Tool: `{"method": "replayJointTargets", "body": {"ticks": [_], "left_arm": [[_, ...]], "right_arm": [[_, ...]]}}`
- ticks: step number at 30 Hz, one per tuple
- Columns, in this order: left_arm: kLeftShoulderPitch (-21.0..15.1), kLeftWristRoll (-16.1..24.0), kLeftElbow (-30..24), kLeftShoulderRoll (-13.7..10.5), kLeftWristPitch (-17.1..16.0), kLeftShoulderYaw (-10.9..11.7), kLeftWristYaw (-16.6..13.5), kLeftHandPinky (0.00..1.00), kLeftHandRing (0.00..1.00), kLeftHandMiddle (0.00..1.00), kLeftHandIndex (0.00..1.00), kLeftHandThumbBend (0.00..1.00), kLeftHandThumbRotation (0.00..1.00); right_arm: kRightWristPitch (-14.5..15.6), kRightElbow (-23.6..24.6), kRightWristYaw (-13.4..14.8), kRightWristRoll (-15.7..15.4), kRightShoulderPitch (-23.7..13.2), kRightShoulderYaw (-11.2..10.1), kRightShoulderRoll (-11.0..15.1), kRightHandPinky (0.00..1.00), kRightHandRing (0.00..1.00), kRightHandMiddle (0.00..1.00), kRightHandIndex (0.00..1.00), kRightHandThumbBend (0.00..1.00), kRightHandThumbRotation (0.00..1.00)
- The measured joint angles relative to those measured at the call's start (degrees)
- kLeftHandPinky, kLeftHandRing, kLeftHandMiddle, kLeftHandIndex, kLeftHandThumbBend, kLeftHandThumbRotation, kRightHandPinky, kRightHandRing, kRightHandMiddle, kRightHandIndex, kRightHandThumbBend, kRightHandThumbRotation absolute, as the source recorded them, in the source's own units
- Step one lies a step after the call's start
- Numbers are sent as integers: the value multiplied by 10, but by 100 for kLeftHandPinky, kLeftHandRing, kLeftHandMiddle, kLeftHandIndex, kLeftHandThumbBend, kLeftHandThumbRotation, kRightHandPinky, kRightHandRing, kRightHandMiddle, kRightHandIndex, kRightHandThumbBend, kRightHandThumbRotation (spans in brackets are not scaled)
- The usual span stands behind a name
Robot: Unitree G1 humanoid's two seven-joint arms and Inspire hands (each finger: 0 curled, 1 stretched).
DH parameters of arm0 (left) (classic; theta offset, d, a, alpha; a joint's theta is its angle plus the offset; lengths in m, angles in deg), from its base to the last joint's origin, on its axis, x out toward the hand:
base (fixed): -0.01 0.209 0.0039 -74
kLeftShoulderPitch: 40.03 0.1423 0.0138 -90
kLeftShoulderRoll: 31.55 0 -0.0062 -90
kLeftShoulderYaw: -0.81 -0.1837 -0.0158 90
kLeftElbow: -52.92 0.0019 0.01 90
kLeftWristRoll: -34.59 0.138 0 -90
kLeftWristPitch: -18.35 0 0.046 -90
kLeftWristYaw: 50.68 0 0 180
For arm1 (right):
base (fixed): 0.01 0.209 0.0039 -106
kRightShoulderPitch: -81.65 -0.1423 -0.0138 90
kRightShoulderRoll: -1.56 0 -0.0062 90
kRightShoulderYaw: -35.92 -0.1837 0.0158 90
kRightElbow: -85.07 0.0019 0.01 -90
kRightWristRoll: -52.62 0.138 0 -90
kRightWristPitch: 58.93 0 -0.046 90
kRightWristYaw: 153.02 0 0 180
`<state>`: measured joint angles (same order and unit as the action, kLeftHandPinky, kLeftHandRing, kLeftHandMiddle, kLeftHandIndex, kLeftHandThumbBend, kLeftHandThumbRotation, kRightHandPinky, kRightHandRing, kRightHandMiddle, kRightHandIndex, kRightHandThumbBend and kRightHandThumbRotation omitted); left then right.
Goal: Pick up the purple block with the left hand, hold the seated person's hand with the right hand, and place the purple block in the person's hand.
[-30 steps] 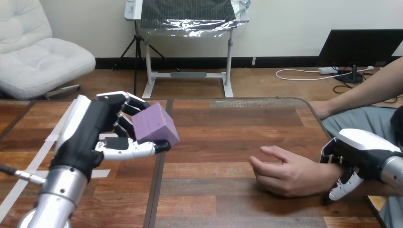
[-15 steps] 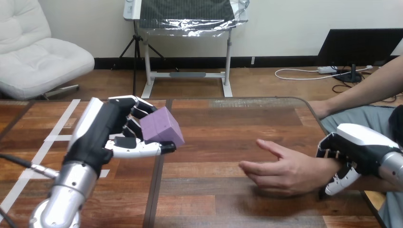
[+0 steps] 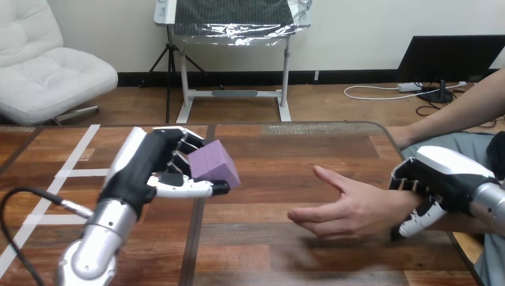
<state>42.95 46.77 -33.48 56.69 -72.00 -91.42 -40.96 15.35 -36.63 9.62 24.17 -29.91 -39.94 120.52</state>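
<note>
You see the purple block (image 3: pixel 214 165) raised above the surface (image 3: pixel 286 149) at the left, pinched between the curled fingers and thumb of the left robot hand (image 3: pixel 149 170). Well apart to its right, the person's hand (image 3: pixel 351 208) rests open, thumb up. The right robot hand (image 3: pixel 438 179) curls round it at the wrist, its fingertips partly hidden.

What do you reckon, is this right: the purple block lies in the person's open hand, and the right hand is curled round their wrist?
Not quite. In the head view the purple block is pinched in the left hand, raised off the table and apart from the person's hand, which is open and holds nothing. The right hand is curled round the person's wrist, as you said.
</note>
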Motion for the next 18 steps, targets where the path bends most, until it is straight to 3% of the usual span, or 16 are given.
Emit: {"method": "replayJointTargets", "body": {"ticks": [18], "left_arm": [[-50,17,85,21,-13,-25,-11,29,37,43,46,60,0]], "right_arm": [[4,54,-13,18,3,-5,-1,36,41,47,50,89,16]]}}
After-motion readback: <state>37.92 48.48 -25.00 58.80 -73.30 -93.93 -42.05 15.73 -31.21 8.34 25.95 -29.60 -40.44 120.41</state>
